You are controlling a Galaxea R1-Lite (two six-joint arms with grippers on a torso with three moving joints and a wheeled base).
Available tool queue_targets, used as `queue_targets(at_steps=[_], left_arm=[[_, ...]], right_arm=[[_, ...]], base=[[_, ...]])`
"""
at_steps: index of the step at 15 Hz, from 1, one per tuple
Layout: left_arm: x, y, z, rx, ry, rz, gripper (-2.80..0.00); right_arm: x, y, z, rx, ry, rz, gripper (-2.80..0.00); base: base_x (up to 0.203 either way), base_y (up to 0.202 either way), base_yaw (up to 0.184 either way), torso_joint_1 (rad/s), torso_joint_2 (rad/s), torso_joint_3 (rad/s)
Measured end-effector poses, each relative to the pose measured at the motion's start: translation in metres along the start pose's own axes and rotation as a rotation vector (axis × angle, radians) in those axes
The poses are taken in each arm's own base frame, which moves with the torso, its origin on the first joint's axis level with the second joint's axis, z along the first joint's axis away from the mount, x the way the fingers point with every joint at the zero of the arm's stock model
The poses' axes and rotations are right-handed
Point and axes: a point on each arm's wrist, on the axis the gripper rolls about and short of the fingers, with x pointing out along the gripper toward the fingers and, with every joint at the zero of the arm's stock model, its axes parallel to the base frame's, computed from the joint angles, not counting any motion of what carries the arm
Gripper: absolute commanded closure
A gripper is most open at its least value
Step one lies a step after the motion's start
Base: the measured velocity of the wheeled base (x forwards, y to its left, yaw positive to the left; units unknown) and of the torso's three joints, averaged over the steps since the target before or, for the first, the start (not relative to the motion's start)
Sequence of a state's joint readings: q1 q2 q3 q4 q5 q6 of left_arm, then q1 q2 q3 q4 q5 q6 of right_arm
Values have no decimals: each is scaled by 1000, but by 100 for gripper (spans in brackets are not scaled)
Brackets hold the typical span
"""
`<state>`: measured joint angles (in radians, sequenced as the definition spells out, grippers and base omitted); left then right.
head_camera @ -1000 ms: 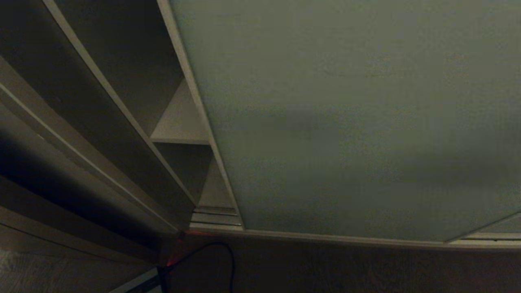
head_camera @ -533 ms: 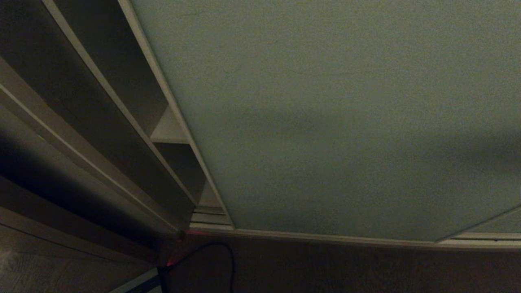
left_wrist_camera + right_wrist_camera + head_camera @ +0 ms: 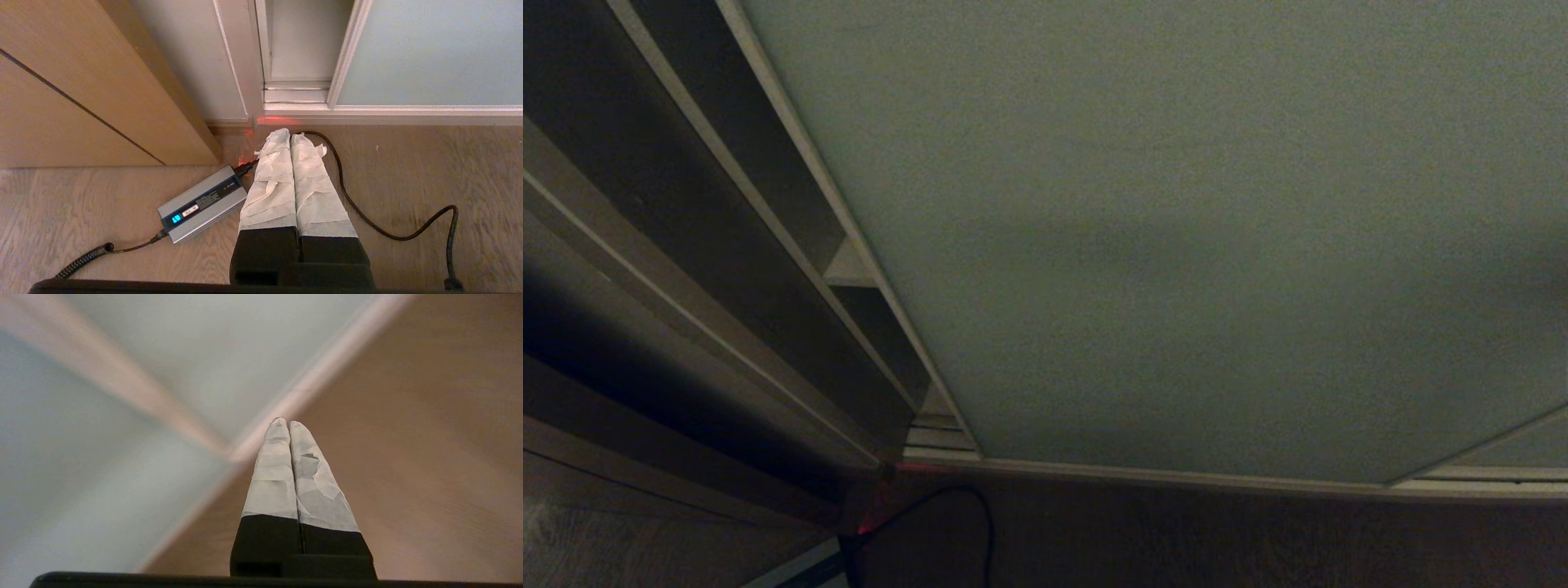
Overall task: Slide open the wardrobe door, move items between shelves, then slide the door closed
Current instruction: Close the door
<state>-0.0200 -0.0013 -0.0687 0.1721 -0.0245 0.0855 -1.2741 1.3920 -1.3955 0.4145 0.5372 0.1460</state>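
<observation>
The pale grey-green sliding wardrobe door [image 3: 1176, 245] fills most of the head view, with only a narrow gap left at its left edge. A sliver of a white shelf [image 3: 849, 269] shows in that gap. The door [image 3: 429, 53] and the gap also appear in the left wrist view. The cushion is out of view. My left gripper [image 3: 289, 136] hangs shut and empty above the floor near the door track. My right gripper [image 3: 284, 424] is shut and empty, pointing at the blurred door panels [image 3: 81, 457] and the wooden floor. Neither arm shows in the head view.
A grey charger box [image 3: 202, 204] lies on the wooden floor with a black cable [image 3: 367, 220] curling past my left gripper. A wooden cabinet [image 3: 81, 81] stands to the left of the wardrobe. The bottom door track [image 3: 1176, 474] runs along the floor.
The sliding door has travelled left, narrowing the gap over the shelves to a thin strip. The head view itself has stayed put.
</observation>
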Motion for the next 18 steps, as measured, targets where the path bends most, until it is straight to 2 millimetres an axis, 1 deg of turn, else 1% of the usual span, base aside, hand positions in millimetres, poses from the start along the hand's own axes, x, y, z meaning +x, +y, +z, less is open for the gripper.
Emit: queue_targets(at_steps=[4,7,9,13,15,18], left_arm=[[0,0,0,0,0,0,0],[0,0,0,0,0,0,0],[0,0,0,0,0,0,0],[0,0,0,0,0,0,0],[0,0,0,0,0,0,0],[0,0,0,0,0,0,0]], right_arm=[[8,-10,23,43,22,358,0],[16,-15,32,36,33,487,0],[22,-19,35,35,42,539,0],[37,-24,44,-2,22,564,0],[45,-22,46,-21,18,582,0],[55,-16,43,-20,43,614,0]], base=[[0,0,0,0,0,0],[0,0,0,0,0,0],[0,0,0,0,0,0],[0,0,0,0,0,0],[0,0,0,0,0,0],[0,0,0,0,0,0]])
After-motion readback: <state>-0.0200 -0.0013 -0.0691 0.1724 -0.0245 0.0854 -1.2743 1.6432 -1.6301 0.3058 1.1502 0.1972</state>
